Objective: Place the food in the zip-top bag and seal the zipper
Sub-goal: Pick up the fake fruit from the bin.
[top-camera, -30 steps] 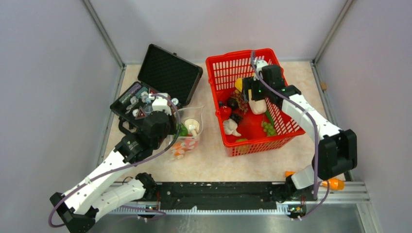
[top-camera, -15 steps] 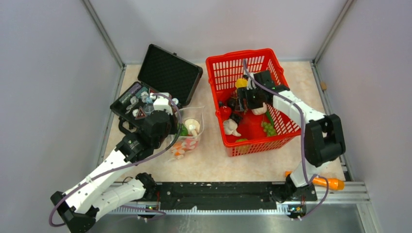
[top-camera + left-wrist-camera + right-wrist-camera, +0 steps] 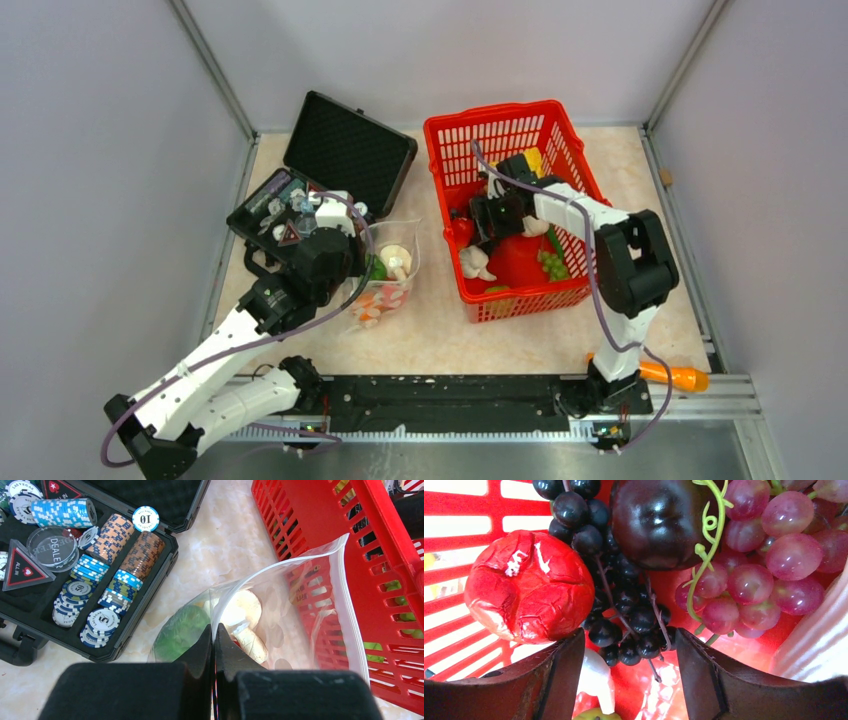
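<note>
Presently: filling step, bag unsealed.

- Black hard case (image 3: 350, 140): far left, lid up.
- Left gripper (image 3: 214, 641): fingers together, pinching the left lip of the clear crinkly zip-top bag (image 3: 300, 610).
- The bag sits on the table between case and basket. A white toy mushroom (image 3: 245, 611) and green pepper (image 3: 180, 632) lie inside.
- Whitish zipper strip (image 3: 347, 605): open. The mouth appears to gape up and towards the basket, its long axis running near-to-far.
- Red mesh basket (image 3: 470, 135): holds the remaining food.
- Right gripper (image 3: 629, 642): jaws apart, straddling a bunch of small dark plastic grapes (image 3: 624, 600) beside a crinkled red fruit (image 3: 529, 587), nothing gripped.
- Next, by judgement: close on the bunch, clear the rim, carry it left to the mouth.
</note>
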You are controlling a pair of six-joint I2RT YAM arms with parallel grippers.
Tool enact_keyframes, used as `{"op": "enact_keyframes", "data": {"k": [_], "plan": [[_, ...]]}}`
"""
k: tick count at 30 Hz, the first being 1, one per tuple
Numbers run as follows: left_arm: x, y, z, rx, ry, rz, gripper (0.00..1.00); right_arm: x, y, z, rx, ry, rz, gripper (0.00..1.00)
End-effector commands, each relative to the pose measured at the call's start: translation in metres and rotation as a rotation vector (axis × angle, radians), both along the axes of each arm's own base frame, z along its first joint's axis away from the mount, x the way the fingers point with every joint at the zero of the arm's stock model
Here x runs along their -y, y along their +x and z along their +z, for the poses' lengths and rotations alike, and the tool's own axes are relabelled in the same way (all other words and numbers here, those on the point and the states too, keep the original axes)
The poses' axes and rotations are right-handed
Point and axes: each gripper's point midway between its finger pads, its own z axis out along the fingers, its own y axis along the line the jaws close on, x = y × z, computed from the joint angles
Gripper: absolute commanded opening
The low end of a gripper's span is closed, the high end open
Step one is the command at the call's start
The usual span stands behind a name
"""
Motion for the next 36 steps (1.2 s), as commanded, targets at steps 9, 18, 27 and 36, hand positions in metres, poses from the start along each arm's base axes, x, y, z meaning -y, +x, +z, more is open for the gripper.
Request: {"op": "enact_keyframes", "data": {"k": [9,18,27,36], "plan": [[0.001,0.005,0.019,0.055,-0.052,0.014,0.00,0.001,0.017,-0.004,0.061,-0.083,-0.030,0.09],[-0.002,0.003,0.020,0.062,-0.055,0.019,0.02,0.007,0.028,0.115,0.452,0.084,-0.108,0.00],[-0.001,0.005,0.022,0.067,-0.057,0.018,0.02,0.032,0.016,0.164,0.601,0.135,-0.223,0.00],[0.000,0.004,0.020,0.063,-0.060,0.015,0.02,0.063,0.011,0.199,0.743,0.148,-0.383,0.00]]}}
